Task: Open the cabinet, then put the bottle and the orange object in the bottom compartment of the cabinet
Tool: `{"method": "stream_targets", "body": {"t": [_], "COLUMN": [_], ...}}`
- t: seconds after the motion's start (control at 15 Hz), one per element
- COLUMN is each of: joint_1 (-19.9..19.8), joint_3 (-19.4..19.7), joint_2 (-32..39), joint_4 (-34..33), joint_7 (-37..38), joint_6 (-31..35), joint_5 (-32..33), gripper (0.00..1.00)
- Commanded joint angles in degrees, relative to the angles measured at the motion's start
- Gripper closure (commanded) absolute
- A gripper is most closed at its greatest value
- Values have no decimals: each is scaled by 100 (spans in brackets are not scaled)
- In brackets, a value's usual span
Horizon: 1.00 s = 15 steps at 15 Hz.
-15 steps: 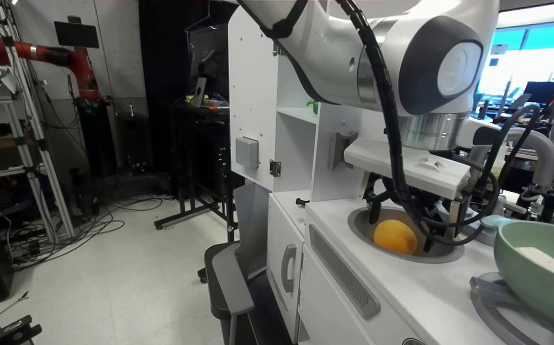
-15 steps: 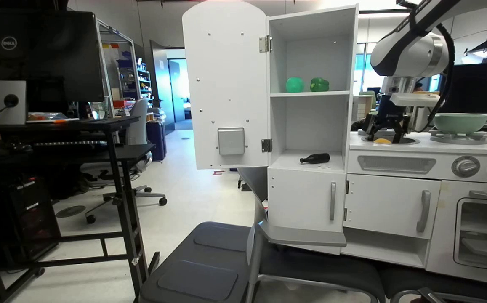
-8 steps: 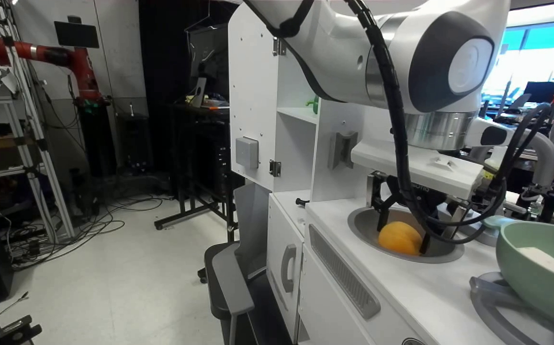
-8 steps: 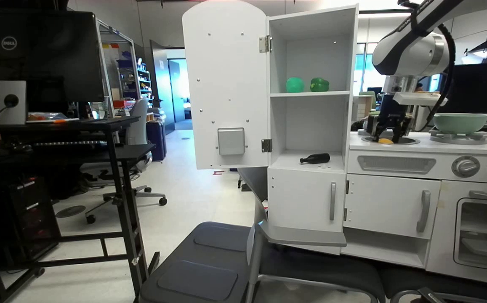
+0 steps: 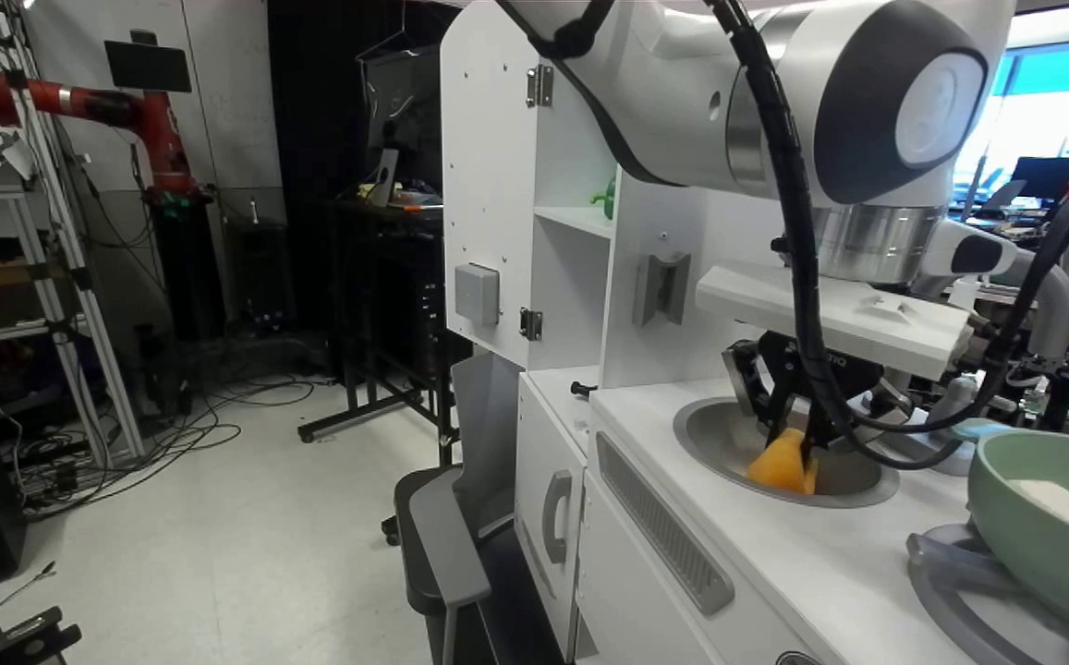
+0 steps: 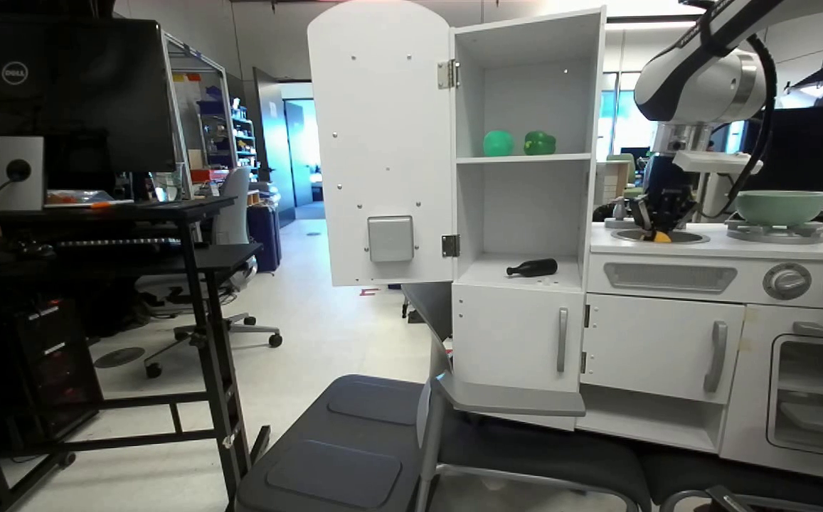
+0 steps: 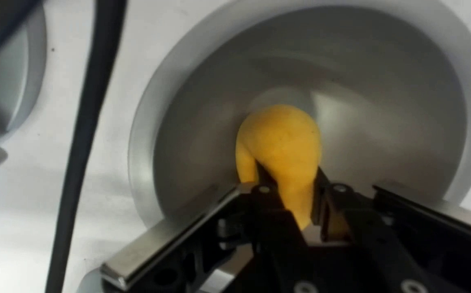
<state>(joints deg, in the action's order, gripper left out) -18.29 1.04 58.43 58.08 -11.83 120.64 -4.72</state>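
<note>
In both exterior views the white cabinet's door [image 6: 383, 163] stands swung wide. The dark bottle [image 6: 533, 267] lies on its side on the floor of the bottom compartment [image 6: 525, 213]; only its neck end [image 5: 580, 390] peeks past the cabinet wall in an exterior view. Inside the round grey sink sits the orange object [image 7: 282, 138], squeezed out of its round shape. My gripper [image 7: 291, 185] reaches down into the sink, shut on that orange object, one black finger [image 7: 266, 175] pressing into it on each side. Part of the lump is hidden by the fingers.
A grey rim [image 7: 143, 162] rings the sink in the white counter. The green bowl [image 6: 781, 208] stands on a burner beside it. Two green items, a ball [image 6: 498, 143] and a pepper [image 6: 540, 143], rest on the upper shelf. The cabinet's side wall [image 5: 649, 356] rises near the sink.
My gripper's jaws have come together on the orange object, which is now pinched and deformed. The arm has shifted a little to the right in both exterior views. The bottle has not moved.
</note>
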Motion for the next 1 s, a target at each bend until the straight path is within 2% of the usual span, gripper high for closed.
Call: {"method": "stream_targets", "body": {"t": [0.0,0.07,0.33,0.93], "joint_1": [23,26,233,412], "joint_3": [-153,-167,-147,-17], "joint_2": [-110,-193,-771,-2901], "joint_4": [-106,-25,456,2901], "joint_7": [-391,-514,-780,-1775], "joint_6": [-420,-421,-371,-133], "joint_5": [10,18,137,925], "gripper": [95,98,96,96]}}
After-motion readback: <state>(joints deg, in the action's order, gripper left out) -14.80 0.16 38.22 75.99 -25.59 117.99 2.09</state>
